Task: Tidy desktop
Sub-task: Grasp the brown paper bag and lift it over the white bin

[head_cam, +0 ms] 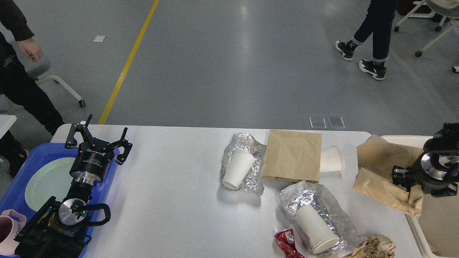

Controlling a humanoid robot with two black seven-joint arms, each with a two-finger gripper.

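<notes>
The white desktop [172,186] carries litter on its right half. A white paper cup [236,168] lies on crumpled foil, and a flat brown paper bag [292,156] lies beside it. Another cup [331,159] lies on its side. A third cup [317,225] lies on foil at the front, next to a crushed red can [287,242]. My right gripper [404,179] is shut on a crumpled brown paper bag [380,168], held above the table's right edge beside the cream bin [435,222]. My left gripper [96,138] is open and empty over the blue tray's edge.
The blue tray [21,161] at the left holds a pale green plate [45,182] and a pink mug [7,233]. A wad of brown paper [374,247] lies at the front right. A person [14,71] stands at the far left, and another walks at the back right.
</notes>
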